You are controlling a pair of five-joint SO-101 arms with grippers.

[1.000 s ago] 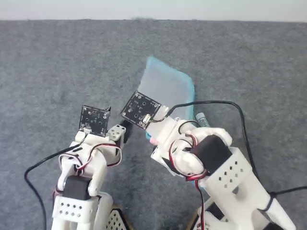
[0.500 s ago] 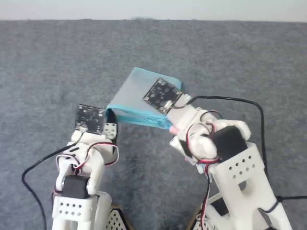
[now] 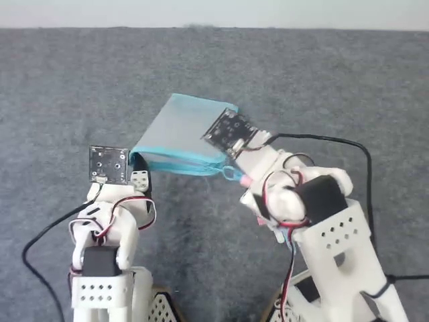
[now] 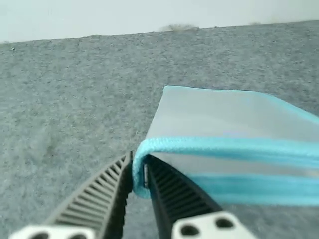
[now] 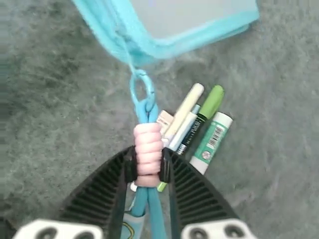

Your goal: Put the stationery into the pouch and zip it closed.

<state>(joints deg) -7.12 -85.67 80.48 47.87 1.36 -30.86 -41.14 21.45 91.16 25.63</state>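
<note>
A translucent pouch with a light blue zip edge lies on the grey carpet, stretched between both arms. My left gripper is shut on the pouch's end; from above it sits at the pouch's left corner. My right gripper is shut on the pink zip pull, which hangs by a blue loop from the pouch. In the high view the right gripper is at the pouch's right end. Several pens and markers lie on the carpet beside the pull, outside the pouch.
Grey carpet covers the table all round the pouch. A pale wall edge runs along the far side. Both arm bases stand at the near edge, with black cables beside them.
The pouch has swung and shifted left, now pulled taut between the grippers. The left arm drew its end leftward, while the right gripper moved right with the zip pull.
</note>
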